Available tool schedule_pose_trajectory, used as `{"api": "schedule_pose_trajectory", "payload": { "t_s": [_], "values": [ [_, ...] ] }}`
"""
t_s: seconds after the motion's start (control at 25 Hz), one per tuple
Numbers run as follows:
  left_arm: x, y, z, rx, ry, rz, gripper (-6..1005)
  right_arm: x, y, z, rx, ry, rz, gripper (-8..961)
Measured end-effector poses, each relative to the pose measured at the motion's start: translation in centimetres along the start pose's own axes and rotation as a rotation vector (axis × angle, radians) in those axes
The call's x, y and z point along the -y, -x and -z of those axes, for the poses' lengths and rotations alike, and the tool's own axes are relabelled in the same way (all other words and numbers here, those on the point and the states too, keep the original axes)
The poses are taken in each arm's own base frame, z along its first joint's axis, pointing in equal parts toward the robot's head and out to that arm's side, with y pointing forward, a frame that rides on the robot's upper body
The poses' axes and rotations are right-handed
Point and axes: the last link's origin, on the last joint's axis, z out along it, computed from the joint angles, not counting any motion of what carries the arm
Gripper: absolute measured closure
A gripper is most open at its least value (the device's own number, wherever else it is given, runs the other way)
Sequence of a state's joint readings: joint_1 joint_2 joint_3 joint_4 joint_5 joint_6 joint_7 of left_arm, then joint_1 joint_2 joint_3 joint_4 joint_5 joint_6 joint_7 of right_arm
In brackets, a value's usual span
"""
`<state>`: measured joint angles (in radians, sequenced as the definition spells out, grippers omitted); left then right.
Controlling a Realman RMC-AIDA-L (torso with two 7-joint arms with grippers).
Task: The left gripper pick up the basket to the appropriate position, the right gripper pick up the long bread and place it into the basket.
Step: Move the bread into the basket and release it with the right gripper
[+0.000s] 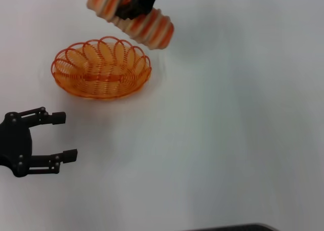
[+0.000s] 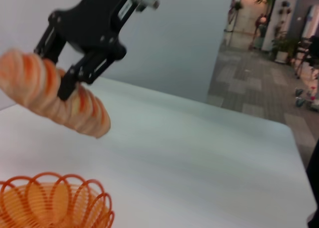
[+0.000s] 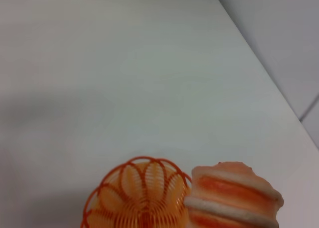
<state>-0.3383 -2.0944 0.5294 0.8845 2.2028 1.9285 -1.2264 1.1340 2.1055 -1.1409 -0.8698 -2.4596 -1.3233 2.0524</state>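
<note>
**Long bread held in the air beyond the basket**

The right gripper (image 1: 132, 4) is at the far side of the white bench (image 1: 228, 140), above the surface. Its fingers (image 2: 67, 83) are clenched on the long bread (image 1: 136, 18), near the middle of the loaf. In the left wrist view the loaf (image 2: 55, 96) is clearly lifted off the bench and it is tilted, with one end lower than the other. The striped loaf is not inside the basket; in the head view it hangs over the far rim, a little toward the right side of it.

The basket (image 1: 101, 69) stands on the bench, upright, and nothing lies in it. In the right wrist view its wire loops (image 3: 137, 195) appear just beside one end of the bread (image 3: 232, 198).

The left gripper (image 1: 43, 140) is near the robot, low on the left side, well apart from the basket. Its fingers are released and spread wide, and they hold nothing. It is not touching the basket.
</note>
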Motion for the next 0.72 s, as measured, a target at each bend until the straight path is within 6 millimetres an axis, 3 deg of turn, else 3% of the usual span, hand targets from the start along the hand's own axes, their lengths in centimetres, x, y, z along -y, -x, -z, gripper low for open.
{"api": "schedule_pose_trajectory", "payload": {
  "t_s": [0.36, 0.72],
  "values": [
    [0.2, 1.5, -1.2, 0.02, -0.019, 0.038, 128, -1.8, 1.3, -2.5, -0.041, -0.012, 0.17, 610],
    [0.2, 1.9, -1.5, 0.021, -0.032, 0.055, 128, -3.1, 1.6, -4.0, -0.015, 0.015, 0.192, 679]
  ]
}}
